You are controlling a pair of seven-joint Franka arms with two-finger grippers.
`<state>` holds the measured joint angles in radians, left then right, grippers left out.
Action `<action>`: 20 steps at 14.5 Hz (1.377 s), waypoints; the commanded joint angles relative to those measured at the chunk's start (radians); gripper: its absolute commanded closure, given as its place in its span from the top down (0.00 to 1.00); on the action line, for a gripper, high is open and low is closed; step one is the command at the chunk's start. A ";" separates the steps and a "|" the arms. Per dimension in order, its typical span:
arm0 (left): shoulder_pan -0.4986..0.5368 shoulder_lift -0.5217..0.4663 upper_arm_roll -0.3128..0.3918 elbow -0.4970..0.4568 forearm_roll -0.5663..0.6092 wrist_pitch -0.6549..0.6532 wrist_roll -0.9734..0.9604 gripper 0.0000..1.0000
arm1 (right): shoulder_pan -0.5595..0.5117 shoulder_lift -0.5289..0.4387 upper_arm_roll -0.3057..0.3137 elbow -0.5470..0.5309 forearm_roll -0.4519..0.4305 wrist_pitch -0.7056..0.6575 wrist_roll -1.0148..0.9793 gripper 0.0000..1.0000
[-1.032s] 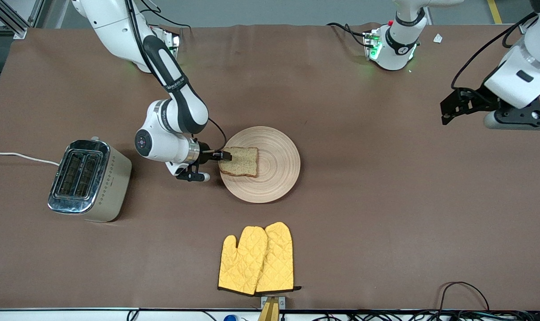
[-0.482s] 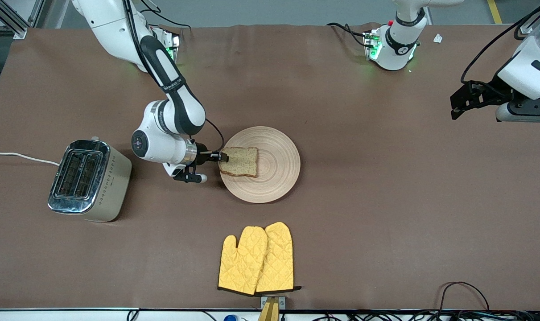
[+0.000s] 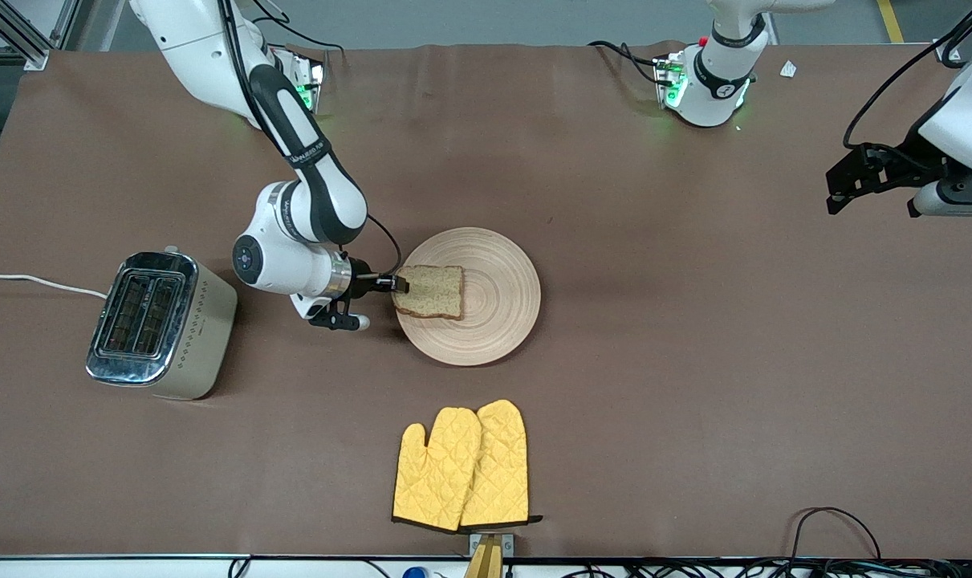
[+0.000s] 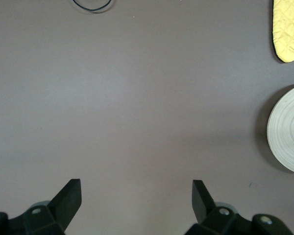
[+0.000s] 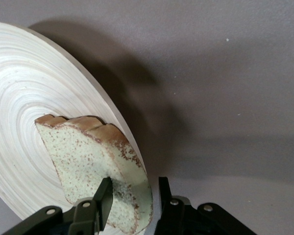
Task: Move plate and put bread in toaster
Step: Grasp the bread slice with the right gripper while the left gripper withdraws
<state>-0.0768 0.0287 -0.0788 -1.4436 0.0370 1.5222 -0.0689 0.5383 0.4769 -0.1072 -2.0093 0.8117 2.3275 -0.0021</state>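
The round wooden plate (image 3: pixel 502 321) lies mid-table with the brown bread (image 3: pixel 433 291) slice on the side of it toward the toaster. My right gripper (image 3: pixel 401 282) reaches in sideways and straddles the bread's edge. In the right wrist view one finger (image 5: pixel 104 198) presses the bread's (image 5: pixel 83 152) face, and the other finger stands a sliver off the crust, outside the plate (image 5: pixel 19 98) rim. The toaster (image 3: pixel 160 321) stands at the right arm's end of the table, its slots empty. My left gripper (image 3: pixel 843 189) hangs open and waits over bare table at the left arm's end.
A pair of yellow oven mitts (image 3: pixel 461 466) lies nearer the front camera than the plate. The toaster's white cord (image 3: pixel 36 281) runs off the table's end. The left wrist view shows the open left gripper (image 4: pixel 137 188), the plate's rim (image 4: pixel 289 132) and a mitt (image 4: pixel 289 29).
The right gripper's fingers have narrowed around the bread's edge, and the hand has drawn slightly toward the toaster. The left arm has pulled farther toward its end of the table.
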 commanded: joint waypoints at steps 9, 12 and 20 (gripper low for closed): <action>0.002 -0.033 -0.006 -0.020 0.000 -0.039 0.012 0.99 | -0.017 -0.037 0.004 -0.016 0.018 -0.010 -0.002 0.27; 0.002 -0.032 -0.006 -0.017 -0.002 -0.037 0.014 1.00 | -0.017 -0.047 0.001 -0.016 0.009 -0.010 -0.006 0.27; 0.002 -0.027 -0.006 -0.015 -0.003 -0.034 0.015 1.00 | -0.012 -0.049 -0.005 -0.014 -0.006 -0.008 -0.004 0.03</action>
<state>-0.0777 0.0174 -0.0819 -1.4454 0.0370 1.4898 -0.0689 0.5359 0.4545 -0.1191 -2.0031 0.8144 2.3262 -0.0038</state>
